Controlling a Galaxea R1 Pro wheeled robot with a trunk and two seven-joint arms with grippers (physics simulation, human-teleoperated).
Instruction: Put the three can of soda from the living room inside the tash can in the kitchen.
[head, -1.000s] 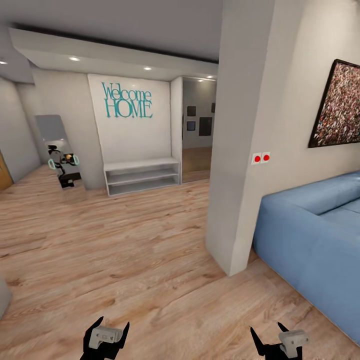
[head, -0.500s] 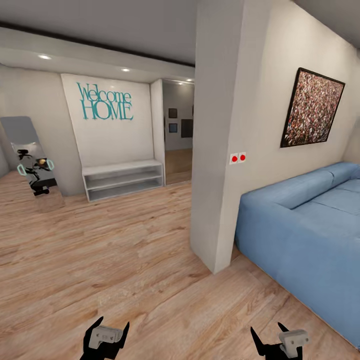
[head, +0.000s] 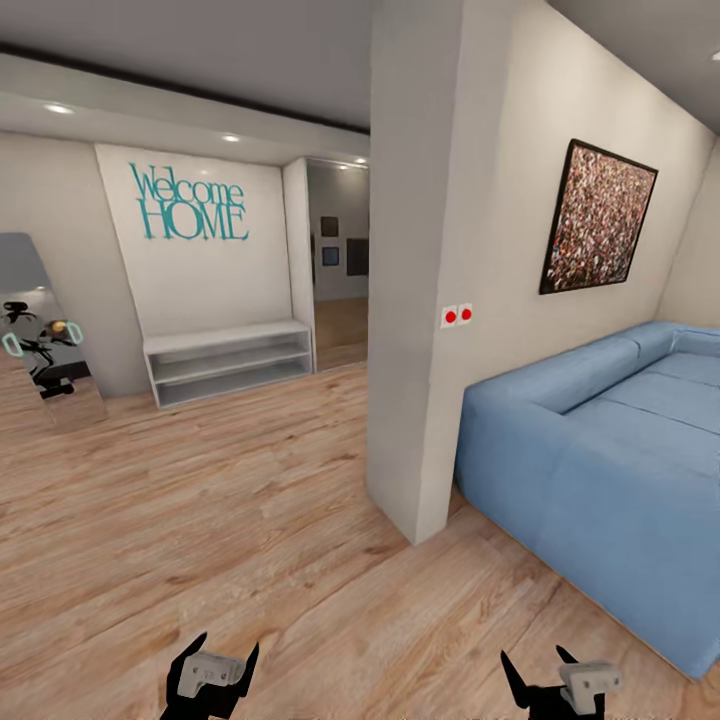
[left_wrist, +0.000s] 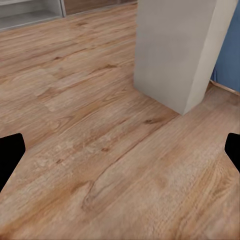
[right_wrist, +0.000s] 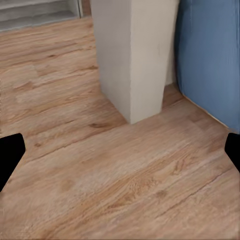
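**A:** The left gripper (head: 212, 668) and the right gripper (head: 558, 682) both hang low in front of the robot in the head view, fingers spread wide with nothing between them. In each wrist view the black fingertips sit at opposite edges, with bare wood floor (head: 200, 520) between.

**B:** Where are the soda cans?

**A:** None can be seen here, nor the trash can. The robot is at the edge of the living room: the blue sofa (head: 600, 450) is on its right, and a white wall end (head: 420, 300) stands just ahead, beside the sofa's arm.

**B:** What could go wrong from here?

**A:** My guess is a collision. The wall end's corner is near the robot's front, and a tight turn toward the sofa side could clip it with the base or the right arm. Driving straight on would lead toward the entry, away from where I'd expect the cans.

**B:** Do the views differ?

**A:** Yes. The head view takes in the "Welcome HOME" lettering (head: 190, 202), the white shelf bench (head: 228, 360), a leaning mirror (head: 45, 340), the framed picture (head: 597, 222) and two red switches (head: 457, 315). The wrist views give the base of the wall end where it meets the floor, and the narrow gap between it and the sofa, much closer.
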